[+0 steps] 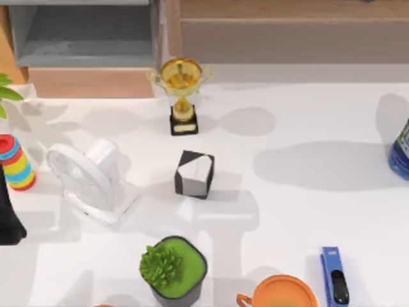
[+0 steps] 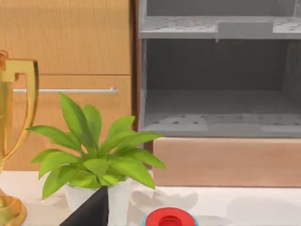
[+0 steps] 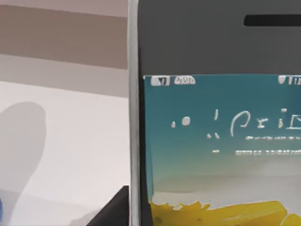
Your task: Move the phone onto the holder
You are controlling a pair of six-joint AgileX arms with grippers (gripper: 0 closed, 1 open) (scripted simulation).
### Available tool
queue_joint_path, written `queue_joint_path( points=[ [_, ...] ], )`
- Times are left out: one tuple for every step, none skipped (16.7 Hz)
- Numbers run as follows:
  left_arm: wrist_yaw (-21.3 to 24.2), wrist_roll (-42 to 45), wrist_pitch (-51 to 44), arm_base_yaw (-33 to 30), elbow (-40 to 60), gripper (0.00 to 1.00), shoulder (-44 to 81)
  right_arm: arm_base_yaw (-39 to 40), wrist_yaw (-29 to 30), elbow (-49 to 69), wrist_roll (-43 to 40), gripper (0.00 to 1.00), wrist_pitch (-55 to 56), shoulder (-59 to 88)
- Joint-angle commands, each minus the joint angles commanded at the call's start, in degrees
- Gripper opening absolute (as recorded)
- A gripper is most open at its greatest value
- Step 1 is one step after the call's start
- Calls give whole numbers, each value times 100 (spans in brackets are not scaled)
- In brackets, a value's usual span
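Leaves of a small plant (image 1: 6, 93) poke in at the tabletop's (image 1: 307, 217) far left corner. Just nearer along the left edge stands a stack of coloured rings (image 1: 16, 163). Below it the dark bulk of the left arm (image 1: 9, 220) sits at that same edge. In the left wrist view a black wedge of the left hand (image 2: 89, 213) rises before the plant's white pot, facing the grey shelf unit (image 2: 221, 94). Whether this hand is open or closed cannot be told.

A white desk fan (image 1: 89, 180) stands to the right of the rings, tilted. Near the far edge, left of centre, a gold trophy (image 1: 182, 86) stands upright on a black base. The holder (image 1: 195, 174), a black-and-white block, sits near the middle of the tabletop, apart from both the fan and the trophy. At the near edge a bushy green plant in a dark pot (image 1: 174, 268) stands below the holder. An orange cup (image 1: 284, 294) is to its right, followed by a narrow blue stapler (image 1: 333, 275). A blue bottle (image 1: 401, 153) is cut off by the right edge.

The phone (image 3: 216, 141) appears close before the right wrist camera. It stands upright with its earpiece slot uppermost, its silver rim vertical and its screen lit teal above yellow. White tabletop and a brown back wall lie behind it. A dark piece of the right hand (image 3: 115, 209) sits just beside the rim. That hand grips the phone.
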Motion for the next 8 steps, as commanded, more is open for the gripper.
queue_joint_path(
  points=[
    [0, 0, 0, 0, 0, 100, 0, 24, 62, 40, 52, 0, 34, 52],
    [0, 0, 0, 0, 0, 100, 0, 52, 137, 95, 149, 0, 88, 96],
    [0, 0, 0, 0, 0, 100, 0, 105, 192, 135, 274, 0, 139, 98],
    [0, 0, 0, 0, 0, 100, 0, 157, 235, 166, 401, 0, 205, 93],
    [0, 0, 0, 0, 0, 100, 0, 210, 285, 200, 483, 0, 320, 117],
    [0, 0, 0, 0, 0, 100, 0, 262, 349, 233, 507, 0, 492, 181],
    [0, 0, 0, 0, 0, 100, 0, 294, 401, 259, 486, 0, 697, 282],
    [0, 0, 0, 0, 0, 100, 0, 327, 450, 260, 469, 0, 875, 411]
  ],
)
